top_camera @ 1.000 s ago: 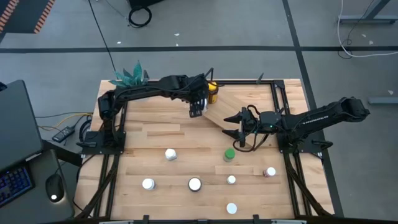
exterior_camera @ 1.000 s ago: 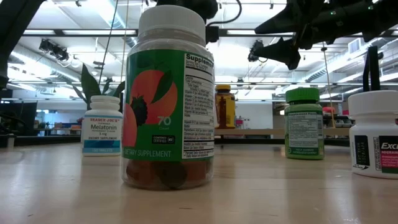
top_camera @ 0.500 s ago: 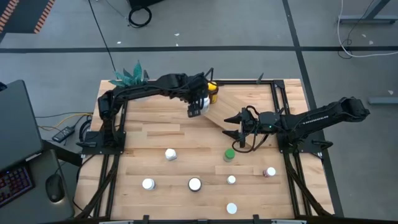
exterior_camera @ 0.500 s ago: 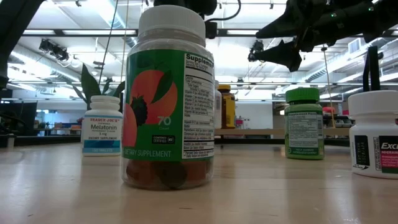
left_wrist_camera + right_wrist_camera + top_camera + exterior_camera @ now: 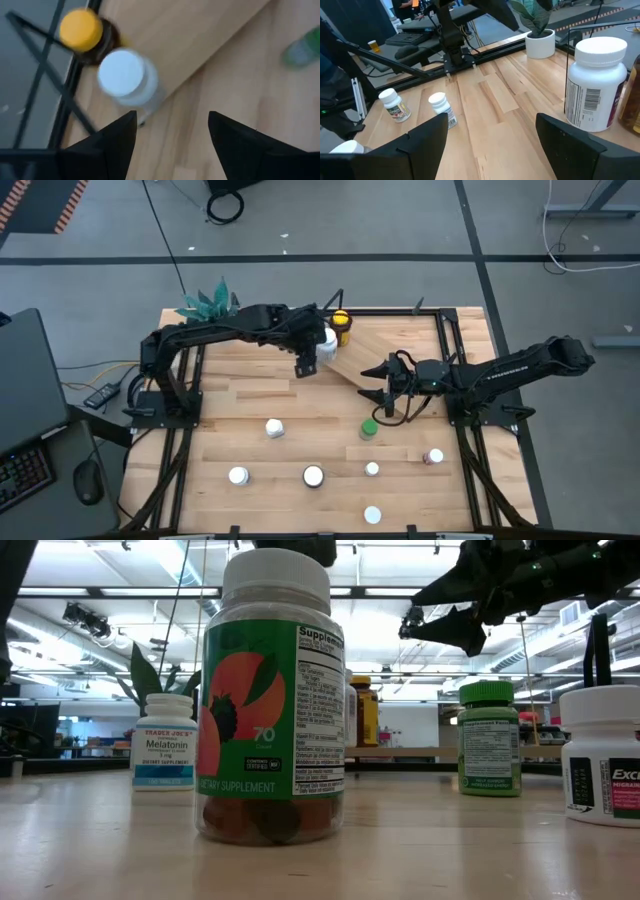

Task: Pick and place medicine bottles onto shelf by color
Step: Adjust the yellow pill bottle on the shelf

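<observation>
White-capped bottle (image 5: 327, 338) standing on the shelf (image 5: 385, 345) edge, touching the amber bottle (image 5: 342, 327) at its one o'clock. Left gripper (image 5: 305, 363) at the bottle's seven o'clock, fingers spread, bottle clear of them. Right gripper (image 5: 378, 381) near the shelf's six o'clock, fingers spread, empty.

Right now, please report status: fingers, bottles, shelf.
Left gripper open, empty, beside white-capped bottle on shelf next to amber bottle. Right gripper open, waiting above green-capped bottle. Nothing blocking.
</observation>
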